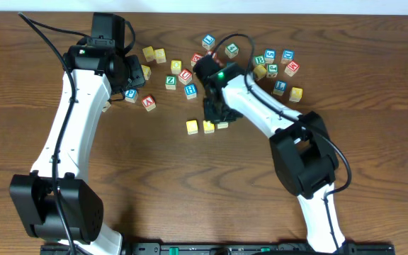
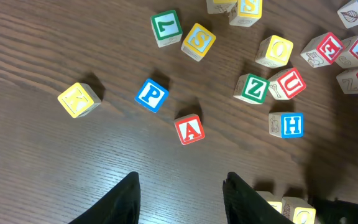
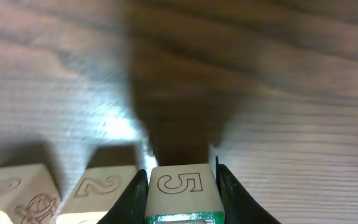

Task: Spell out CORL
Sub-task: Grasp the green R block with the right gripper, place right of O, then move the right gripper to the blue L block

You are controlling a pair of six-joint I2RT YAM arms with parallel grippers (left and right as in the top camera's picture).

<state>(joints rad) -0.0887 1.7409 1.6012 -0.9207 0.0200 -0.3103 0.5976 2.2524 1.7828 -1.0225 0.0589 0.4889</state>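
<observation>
A: Where is the right gripper (image 1: 216,113)?
B: Mid-table, clamped on a block (image 3: 180,184) showing 5, just right of two blocks (image 3: 101,190) in a row.
A: And the left gripper (image 2: 180,196)?
B: Partly open, holding nothing, above the table (image 2: 55,168) near the A block (image 2: 189,129).

We are seeing the block (image 3: 180,183) in the right hand (image 3: 180,177) only partly: the lower edge is cropping it and its two neighbours (image 3: 104,193). Overhead, the hand is partly covering it, and the row's yellow blocks (image 1: 192,127) are looking too small to read.
</observation>
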